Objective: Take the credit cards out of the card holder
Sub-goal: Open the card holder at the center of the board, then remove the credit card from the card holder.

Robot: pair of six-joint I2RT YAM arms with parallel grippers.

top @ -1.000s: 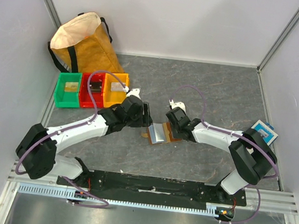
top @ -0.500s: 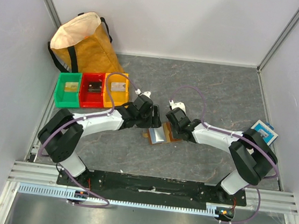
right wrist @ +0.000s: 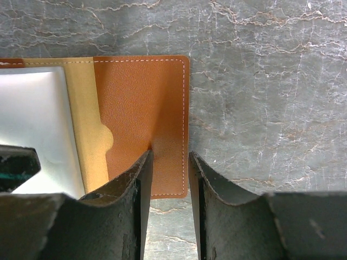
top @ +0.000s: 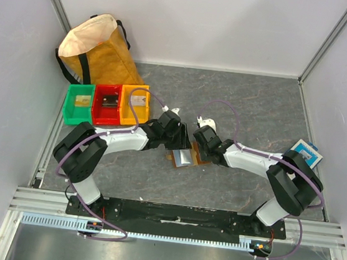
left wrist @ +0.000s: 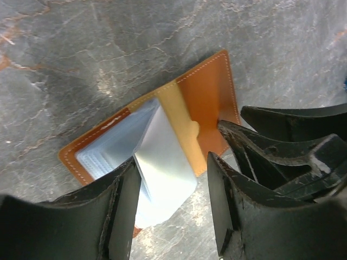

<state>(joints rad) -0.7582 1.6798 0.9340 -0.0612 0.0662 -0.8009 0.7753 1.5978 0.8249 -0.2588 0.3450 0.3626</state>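
Left wrist view: left gripper, jaws apart, straddles a silvery plastic sleeve bent up from the card holder, lying open on the table midway between its side edges; right gripper, jaws narrowly apart, seemingly presses the brown flap

The grey marbled table carries an open brown card holder at its middle. A green bin, red bin and orange bin stand back left by a yellow bag, and a blue-and-white packet lies far right.
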